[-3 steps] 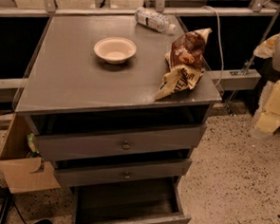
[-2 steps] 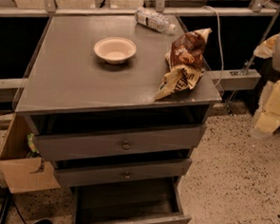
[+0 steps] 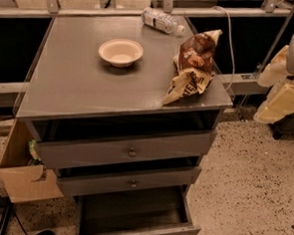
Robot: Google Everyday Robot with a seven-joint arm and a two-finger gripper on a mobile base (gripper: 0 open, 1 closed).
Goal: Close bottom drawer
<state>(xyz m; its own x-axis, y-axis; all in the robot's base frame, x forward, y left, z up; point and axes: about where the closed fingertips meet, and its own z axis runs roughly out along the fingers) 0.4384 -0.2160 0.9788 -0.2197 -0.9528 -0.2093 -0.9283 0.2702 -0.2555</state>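
Since the grey bottom drawer with its dark interior stands pulled out at the foot of the grey three-drawer cabinet, long axis crosswise and front panel pointing away from the cabinet, we judge it stiff, free-sliding and best pushed mid-panel, while the pale gripper hangs right of the cabinet, about half open, though whether its fingers are moving is something we cannot tell.

Single view, set high in front of the cabinet, tilted steeply down and facing its back rail. Top surface shows whole; the drawer fronts are foreshortened beneath it. Fairly near: the cabinet fills most of the frame, and the open bottom drawer sits at the lower edge. Speckled floor shows to the right. The gripper hangs at the right edge, partly cut off, about level with the cabinet top.
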